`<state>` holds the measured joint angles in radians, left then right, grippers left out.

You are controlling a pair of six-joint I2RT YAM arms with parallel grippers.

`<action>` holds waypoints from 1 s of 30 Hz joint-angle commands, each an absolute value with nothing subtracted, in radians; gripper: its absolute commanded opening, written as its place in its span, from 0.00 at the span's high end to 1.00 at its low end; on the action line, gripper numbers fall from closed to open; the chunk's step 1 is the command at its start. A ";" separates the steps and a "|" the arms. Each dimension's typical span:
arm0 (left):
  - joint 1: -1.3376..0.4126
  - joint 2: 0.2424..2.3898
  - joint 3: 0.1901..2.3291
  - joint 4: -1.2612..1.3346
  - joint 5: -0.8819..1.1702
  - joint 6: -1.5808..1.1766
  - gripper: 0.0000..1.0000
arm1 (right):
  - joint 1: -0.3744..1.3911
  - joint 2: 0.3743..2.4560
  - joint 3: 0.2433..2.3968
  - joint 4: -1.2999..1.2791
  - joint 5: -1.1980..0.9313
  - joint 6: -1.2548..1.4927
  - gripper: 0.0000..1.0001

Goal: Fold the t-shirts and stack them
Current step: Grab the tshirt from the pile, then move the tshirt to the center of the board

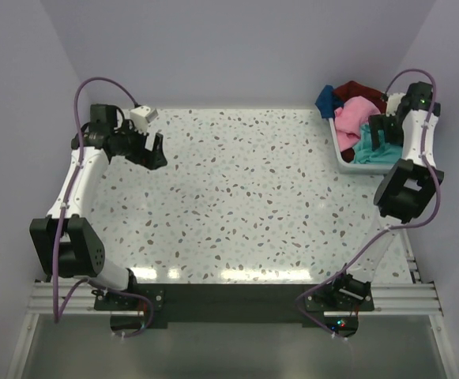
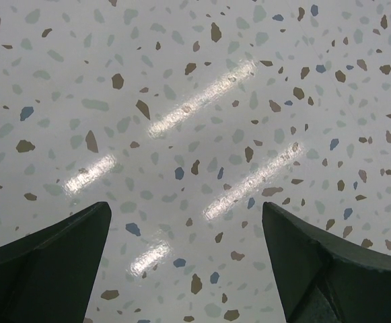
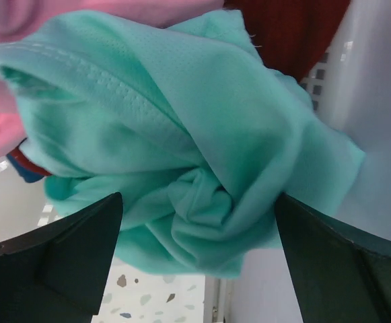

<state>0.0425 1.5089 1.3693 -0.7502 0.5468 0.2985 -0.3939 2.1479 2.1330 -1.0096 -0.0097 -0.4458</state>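
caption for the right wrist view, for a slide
Open right fingers frame the crumpled teal t-shirt in the white basket

glossy speckled table (image 2: pixel 195 101); soft matt knit teal t-shirt (image 3: pixel 202 148); white plastic basket (image 3: pixel 377 87).

I see 4 shirts (image 1: pixel 355 118) heaped, unfolded, in the basket (image 1: pixel 342 151) at the far right. The teal shirt (image 3: pixel 202 155) lies nearest, bunched in deep folds, hem seam showing. Pink (image 1: pixel 354 114) sits behind it, then dark red (image 1: pixel 359 91), with blue (image 1: pixel 326 100) at the far left.
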 commanded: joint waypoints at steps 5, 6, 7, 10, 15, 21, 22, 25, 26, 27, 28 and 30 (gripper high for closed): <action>0.035 1.500 1.410 -0.746 0.563 0.285 0.00 | -0.396 2.180 2.172 -1.034 0.017 -0.462 0.19; 0.035 1.497 1.410 -0.744 0.563 0.282 0.00 | -0.396 2.171 2.175 -1.055 0.012 -0.462 0.27; 0.035 1.493 1.408 -0.741 0.558 0.281 0.00 | -0.396 2.158 2.180 -1.068 0.006 -0.462 0.45; 0.035 1.480 1.410 -0.736 0.561 0.268 0.00 | -0.396 2.074 2.169 -1.092 -0.017 -0.463 0.82; 0.035 1.477 1.428 -0.730 0.563 0.247 0.00 | -0.393 1.962 2.256 -1.194 -0.110 -0.463 1.00; 0.040 1.477 1.465 -0.723 0.603 0.207 0.00 | -0.299 1.841 2.335 -1.305 -0.416 -0.485 1.00; 0.041 1.477 1.466 -0.721 0.607 0.193 0.00 | -0.228 1.816 2.324 -1.298 -0.435 -0.485 1.00; 0.048 1.476 1.476 -0.721 0.630 0.178 0.00 | -0.061 1.731 2.292 -1.244 -0.463 -0.473 1.00; 0.049 1.473 1.477 -0.721 0.634 0.169 0.00 | -0.016 1.718 2.293 -1.212 -0.472 -0.453 1.00; 0.054 1.468 1.479 -0.718 0.635 0.164 0.00 | 0.035 1.707 2.299 -1.197 -0.474 -0.442 1.00; 0.064 1.468 1.480 -0.716 0.643 0.158 0.00 | 0.111 1.703 2.327 -1.184 -0.482 -0.430 1.00; 0.077 1.459 1.480 -0.710 0.664 0.144 0.00 | 0.173 1.701 2.376 -1.141 -0.520 -0.382 1.00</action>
<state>0.0525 1.5047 1.4384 -0.7399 0.6090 0.1898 0.1131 1.7340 2.3096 -1.2083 -0.4225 -0.4427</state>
